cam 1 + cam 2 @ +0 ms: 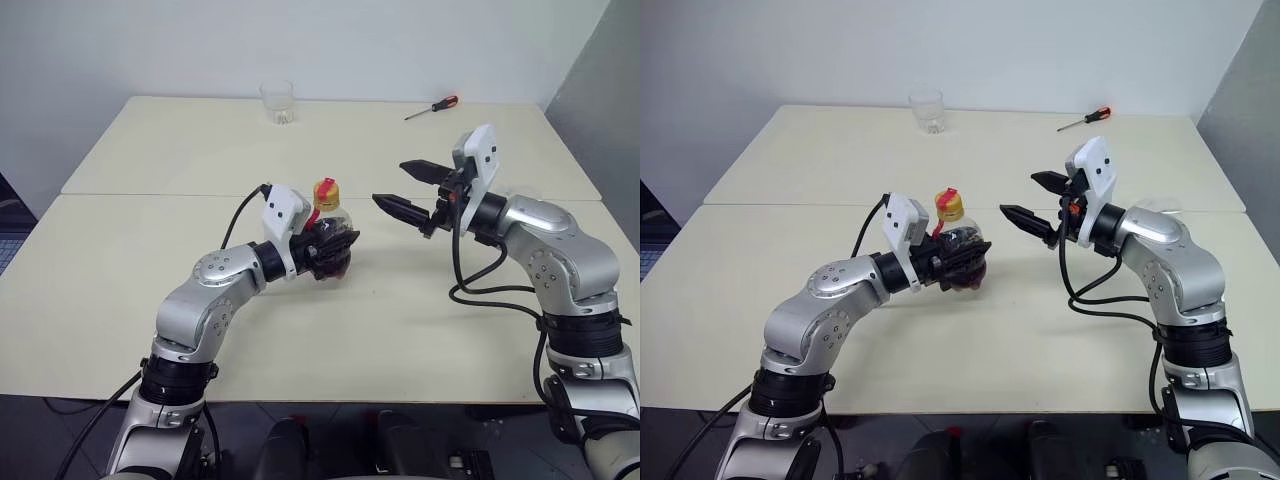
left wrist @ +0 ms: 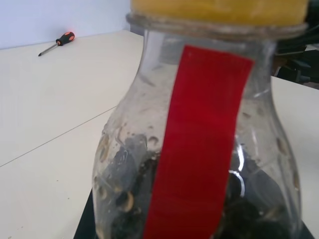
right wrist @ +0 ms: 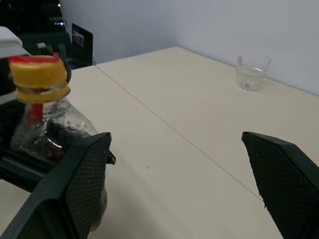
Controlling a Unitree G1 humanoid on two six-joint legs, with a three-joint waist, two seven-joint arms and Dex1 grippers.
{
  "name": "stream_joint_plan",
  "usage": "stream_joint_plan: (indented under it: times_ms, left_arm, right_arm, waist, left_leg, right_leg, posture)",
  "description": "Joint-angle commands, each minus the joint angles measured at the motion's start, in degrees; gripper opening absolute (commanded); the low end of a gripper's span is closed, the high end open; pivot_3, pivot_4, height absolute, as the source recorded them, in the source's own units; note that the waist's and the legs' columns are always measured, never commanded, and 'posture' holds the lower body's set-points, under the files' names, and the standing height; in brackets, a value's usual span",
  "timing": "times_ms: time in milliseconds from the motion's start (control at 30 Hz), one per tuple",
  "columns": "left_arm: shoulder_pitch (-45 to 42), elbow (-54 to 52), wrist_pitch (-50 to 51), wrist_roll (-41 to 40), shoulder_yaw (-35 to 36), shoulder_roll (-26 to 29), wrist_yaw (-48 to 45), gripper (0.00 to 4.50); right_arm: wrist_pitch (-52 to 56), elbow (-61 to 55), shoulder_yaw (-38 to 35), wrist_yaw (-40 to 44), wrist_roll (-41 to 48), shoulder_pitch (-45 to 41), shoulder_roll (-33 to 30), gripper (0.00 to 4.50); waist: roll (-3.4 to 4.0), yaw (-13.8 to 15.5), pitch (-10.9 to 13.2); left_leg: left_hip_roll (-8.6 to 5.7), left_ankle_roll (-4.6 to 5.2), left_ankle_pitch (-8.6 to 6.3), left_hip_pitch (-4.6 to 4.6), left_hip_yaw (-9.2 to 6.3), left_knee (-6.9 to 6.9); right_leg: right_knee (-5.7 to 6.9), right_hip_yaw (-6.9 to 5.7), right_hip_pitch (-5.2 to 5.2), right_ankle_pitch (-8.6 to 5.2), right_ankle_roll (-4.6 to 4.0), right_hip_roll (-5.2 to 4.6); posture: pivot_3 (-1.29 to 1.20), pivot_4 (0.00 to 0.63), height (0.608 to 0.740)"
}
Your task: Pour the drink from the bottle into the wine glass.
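1. Bottle (image 1: pixel 334 232) first, nearest to me: my left pincer (image 1: pixel 335 252) is clamped round its lower body and holds it upright well above the surface (image 1: pixel 400 330), yellow cap (image 1: pixel 326 191) on top, a red label strip running down from the neck.
2. Drink (image 1: pixel 968 268) sits low in the bottle's belly, dark and nearly black; in the left wrist view the red strip covers much of it, so I cannot judge how much there is.
3. My right pincer (image 1: pixel 412 190) hangs level, near the cap on its right side, fingers spread wide and holding nothing.
4. The step in hand, as I judge it, is opening the bottle. To do it well I should bring the right fingers in level on either side of the cap, close squarely on its rim, and keep the left grip firm so the bottle does not spin with the twist.
5. Farther back a short clear tumbler (image 1: pixel 278 101) stands near the far edge, and a screwdriver (image 1: pixel 432 107) lies well off to its right.
6. The clear wine glass is on the right part of the surface, mostly hidden behind my right arm, so where to pour is settled.
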Motion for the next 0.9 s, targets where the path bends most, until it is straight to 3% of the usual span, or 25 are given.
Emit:
stream_joint_plan:
  times_ms: [33, 367, 900]
  left_arm:
    - [-1.52, -2.47, -1.51, -0.31, 0.53, -0.19, -0.51, 1.78]
    - [-1.17, -2.82, -1.41, -0.09, 0.49, -0.58, -0.25, 1.78]
    - [-1.17, -3.13, -1.33, -0.17, 0.32, -0.99, 0.23, 1.78]
  right_arm:
    - [0.79, -4.09, 0.24, -0.68, 2.81, -1.64, 2.57, 4.48]
    - [-0.46, -2.69, 4.51, -1.65, 1.06, -4.26, 8.7, 4.48]
    - [-3.05, 1.24, 5.44, -1.83, -2.14, -6.66, 10.41, 4.48]
  waist:
    - [0.0, -0.05, 0.0]
    - [0.01, 0.01, 0.0]
    - [0.01, 0.04, 0.01]
  left_leg:
    - [0.0, 0.0, 0.0, 0.0, 0.0, 0.0]
    - [0.02, 0.0, 0.0, -0.01, -0.01, 0.01]
    - [0.02, 0.0, 0.0, -0.01, -0.06, 0.01]
  right_leg:
    - [0.0, 0.0, 0.0, 0.0, 0.0, 0.01]
    - [0.0, 0.0, 0.0, 0.0, 0.01, 0.01]
    - [0.01, -0.04, 0.0, 0.0, 0.0, 0.0]
  posture:
    - [0.0, 0.15, 0.74]
    - [0.0, 0.15, 0.74]
    - [0.0, 0.15, 0.74]
